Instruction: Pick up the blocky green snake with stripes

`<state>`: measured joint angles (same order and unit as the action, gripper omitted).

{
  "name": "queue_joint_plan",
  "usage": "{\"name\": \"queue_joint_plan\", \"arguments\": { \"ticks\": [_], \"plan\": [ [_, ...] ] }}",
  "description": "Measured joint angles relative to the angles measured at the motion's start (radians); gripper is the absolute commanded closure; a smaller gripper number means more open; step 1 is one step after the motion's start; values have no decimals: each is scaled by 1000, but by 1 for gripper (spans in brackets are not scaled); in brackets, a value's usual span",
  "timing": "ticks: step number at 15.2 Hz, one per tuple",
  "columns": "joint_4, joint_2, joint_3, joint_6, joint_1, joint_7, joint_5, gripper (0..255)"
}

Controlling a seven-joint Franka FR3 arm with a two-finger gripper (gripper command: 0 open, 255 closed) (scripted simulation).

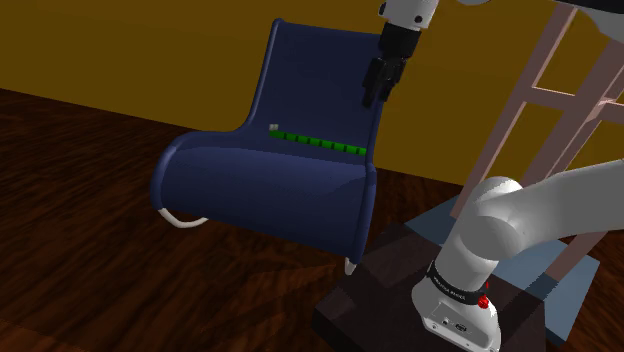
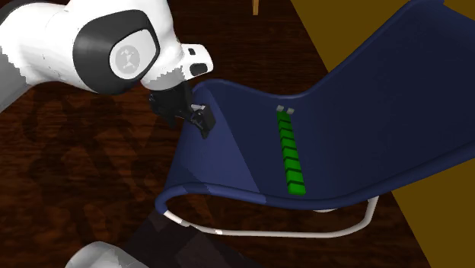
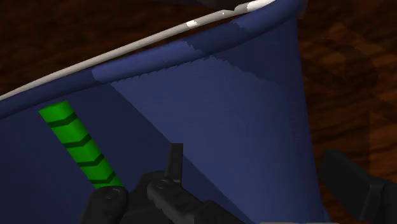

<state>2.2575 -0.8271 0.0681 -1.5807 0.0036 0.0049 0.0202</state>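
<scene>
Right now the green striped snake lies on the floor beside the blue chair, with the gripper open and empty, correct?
Not on the floor: the snake lies on the seat of the blue chair, as the shoulder view shows. The gripper is open and empty.

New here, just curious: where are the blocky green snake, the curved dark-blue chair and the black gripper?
Blocky green snake (image 2: 290,156): second exterior view, mid-body.
Curved dark-blue chair (image 1: 260,188): shoulder view, seat.
Black gripper (image 1: 374,96): shoulder view, between fingertips.
</scene>
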Motion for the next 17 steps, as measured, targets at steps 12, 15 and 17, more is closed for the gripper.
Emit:
{"name": "queue_joint_plan", "arguments": {
  "ticks": [12, 15, 17],
  "plan": [
    [-54, 282, -182, -166, -5, -246, -27, 0],
    [-107, 390, -231, -198, -2, -323, -17, 0],
    [-140, 463, -264, -222, -2, -378, -6, 0]
  ]
}}
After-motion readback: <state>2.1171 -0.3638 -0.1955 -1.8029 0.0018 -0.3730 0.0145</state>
